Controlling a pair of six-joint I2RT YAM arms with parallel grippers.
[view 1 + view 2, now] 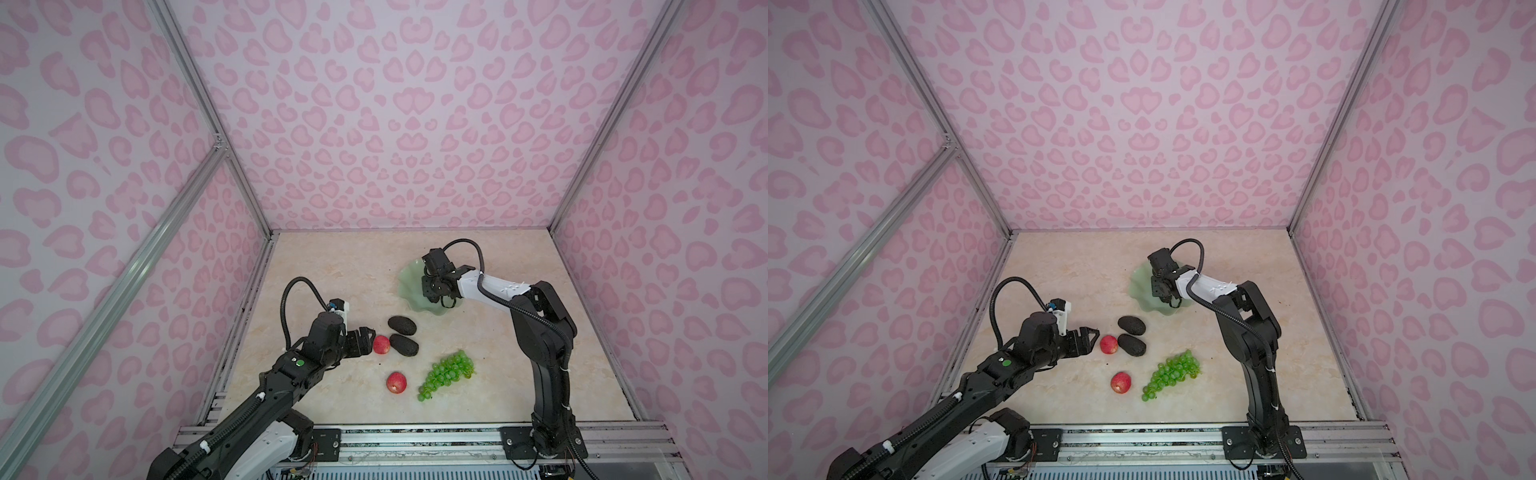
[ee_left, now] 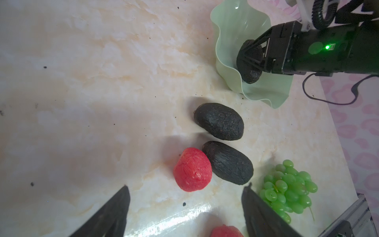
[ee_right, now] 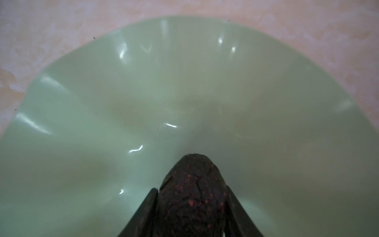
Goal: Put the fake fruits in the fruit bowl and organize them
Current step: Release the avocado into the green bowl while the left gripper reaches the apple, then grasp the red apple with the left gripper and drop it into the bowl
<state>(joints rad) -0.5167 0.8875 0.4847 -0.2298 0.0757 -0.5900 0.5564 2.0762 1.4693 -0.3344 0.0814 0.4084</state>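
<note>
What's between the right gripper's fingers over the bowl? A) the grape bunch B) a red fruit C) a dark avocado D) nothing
C: in the right wrist view a dark avocado sits between the fingers of the right gripper, over the fruit bowl.

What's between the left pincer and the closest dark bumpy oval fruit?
A small red round fruit sits there, beside that dark bumpy oval fruit and ahead of the open left pincer. Both top views show it.
</note>
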